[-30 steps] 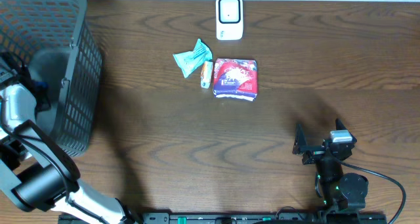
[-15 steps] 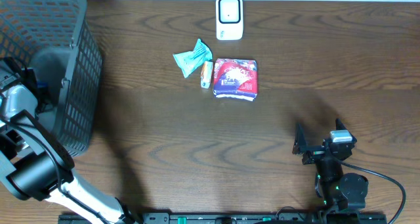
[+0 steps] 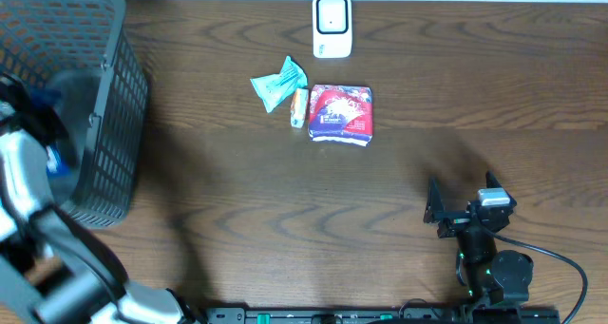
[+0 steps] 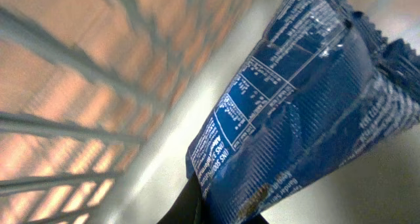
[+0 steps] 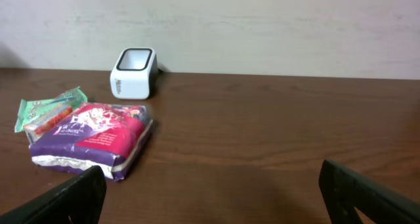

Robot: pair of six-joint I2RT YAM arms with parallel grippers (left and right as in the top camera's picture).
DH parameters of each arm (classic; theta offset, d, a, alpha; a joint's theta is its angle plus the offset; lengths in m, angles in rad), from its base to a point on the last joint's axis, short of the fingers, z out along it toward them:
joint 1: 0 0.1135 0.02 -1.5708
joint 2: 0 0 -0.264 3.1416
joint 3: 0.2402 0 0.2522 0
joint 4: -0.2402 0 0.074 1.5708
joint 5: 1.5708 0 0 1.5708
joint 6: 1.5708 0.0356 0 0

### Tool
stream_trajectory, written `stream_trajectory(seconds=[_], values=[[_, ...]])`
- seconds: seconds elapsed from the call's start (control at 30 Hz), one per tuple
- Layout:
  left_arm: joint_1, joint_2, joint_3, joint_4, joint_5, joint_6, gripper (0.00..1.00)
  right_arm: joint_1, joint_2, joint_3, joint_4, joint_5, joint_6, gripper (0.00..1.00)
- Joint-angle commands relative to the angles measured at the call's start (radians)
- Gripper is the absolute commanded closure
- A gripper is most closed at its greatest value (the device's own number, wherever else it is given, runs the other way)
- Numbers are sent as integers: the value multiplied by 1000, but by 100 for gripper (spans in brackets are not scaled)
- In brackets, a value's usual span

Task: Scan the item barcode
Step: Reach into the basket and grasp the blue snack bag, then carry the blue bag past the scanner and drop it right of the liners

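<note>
Tabletop [image 3: 285,200] dark woodgrain; pale wall [image 5: 262,20] behind; white scanner [image 3: 332,25] at far edge.

Dark wooden table [image 3: 285,200] against a pale wall [image 5: 262,20].

It looks like a shop checkout rebuilt in a lab. On a dark wood-grain table [image 3: 285,200] stand a white barcode scanner [image 3: 332,26] and a grey plastic shopping basket [image 3: 104,115]. Packaged goods lie near the scanner: a teal packet [image 3: 277,83] and a purple pack [image 3: 342,112]. A blue packet [image 4: 308,119] with a printed nutrition table is inside the basket. A robot arm [image 3: 489,267] with its cable sits at the table edge, and the wall [image 5: 262,20] behind is plain and pale.
</note>
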Motion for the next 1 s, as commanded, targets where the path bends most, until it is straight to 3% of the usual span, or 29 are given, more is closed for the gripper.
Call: stream_trajectory(seconds=[0.0, 0.2, 0.33, 0.4, 0.57, 0.7, 0.87, 0.97], values=[[-5, -201, 22, 14, 246, -146, 93, -3, -5, -3, -2, 2, 10, 1], [-15, -423, 22, 68, 266, -256, 93, -3, -5, -3, -2, 2, 10, 1], [-81, -550, 22, 159, 394, -423, 93, -3, -5, -3, -2, 2, 10, 1], [-190, -607, 22, 223, 445, -561, 93, -3, -5, -3, -2, 1, 10, 1], [-562, -631, 22, 240, 415, -576, 93, -3, -5, -3, -2, 2, 10, 1], [-813, -566, 22, 165, 192, -574, 93, -3, -5, -3, -2, 2, 10, 1], [-1007, -420, 22, 55, -145, -562, 92, -3, -5, -3, -2, 2, 10, 1], [-1107, -260, 22, 63, -176, -570, 93, -3, -5, -3, -2, 2, 10, 1]])
